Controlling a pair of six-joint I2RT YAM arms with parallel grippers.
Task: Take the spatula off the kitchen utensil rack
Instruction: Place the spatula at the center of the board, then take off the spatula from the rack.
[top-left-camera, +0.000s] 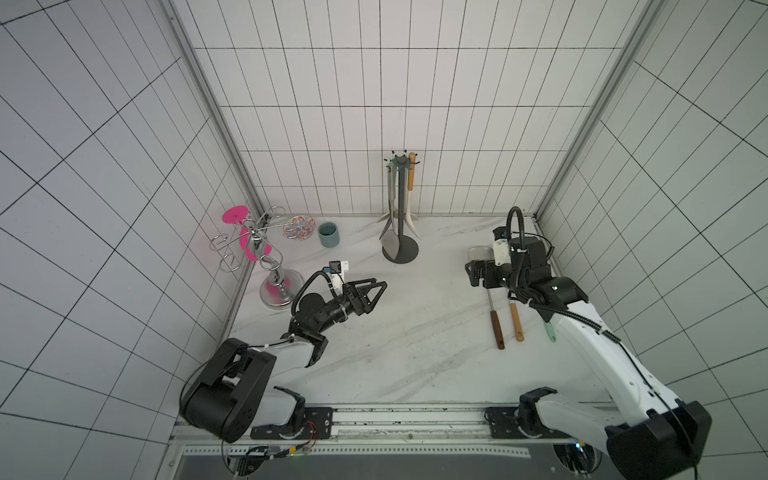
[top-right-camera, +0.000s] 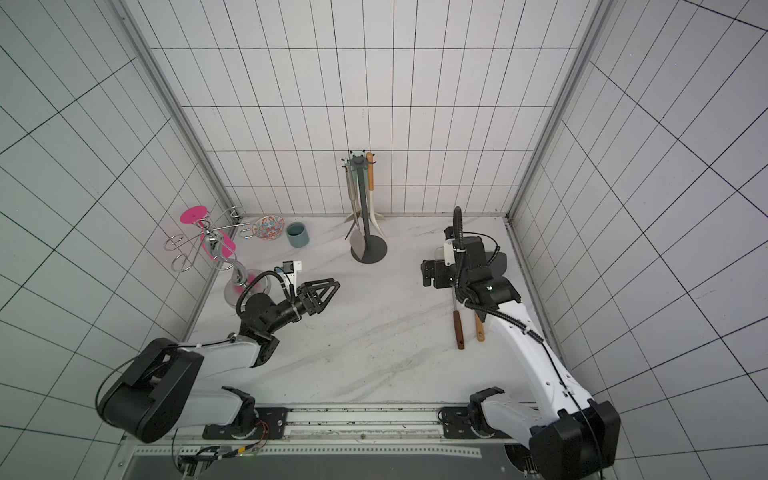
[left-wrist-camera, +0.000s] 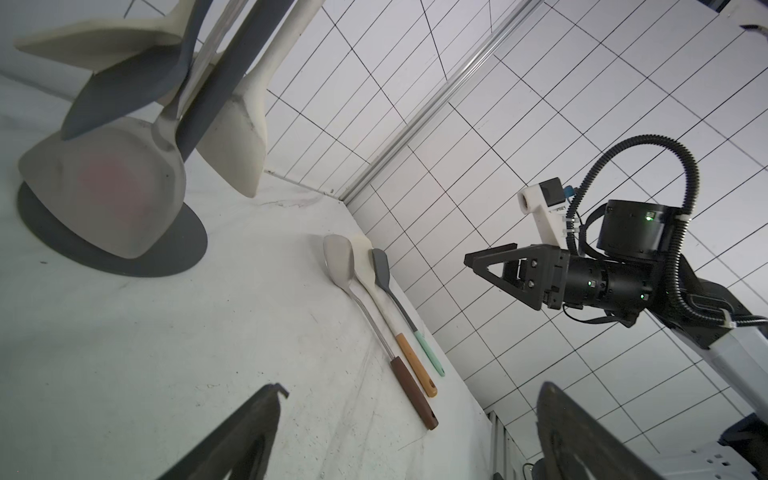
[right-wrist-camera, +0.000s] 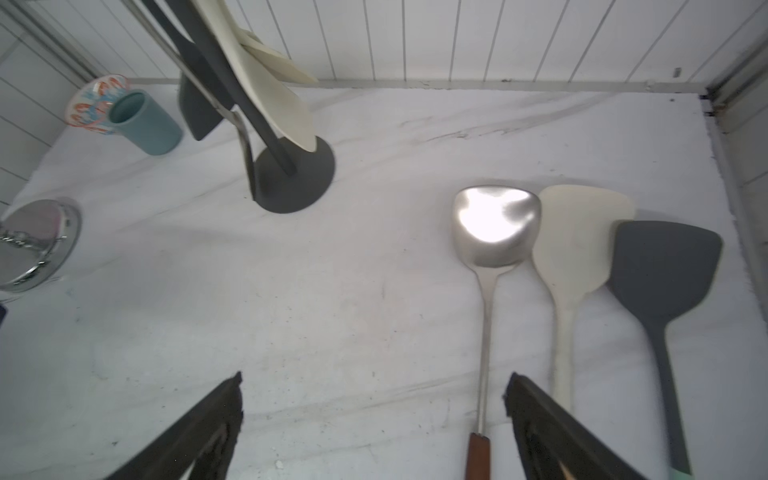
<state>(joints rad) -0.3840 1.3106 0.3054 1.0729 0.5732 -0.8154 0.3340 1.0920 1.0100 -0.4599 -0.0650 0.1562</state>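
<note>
Soft even light; glare on metal spatula (right-wrist-camera: 494, 220).

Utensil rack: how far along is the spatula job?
Done: steel spatula, cream spatula and dark grey spatula lie side by side on the table. In hand: nothing; right gripper and left gripper both have open, empty fingers. Left: the rack holds several more spatulas.

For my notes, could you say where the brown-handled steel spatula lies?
The steel spatula lies on the table, right side in both top views, beside the cream spatula, under the right gripper.
</note>
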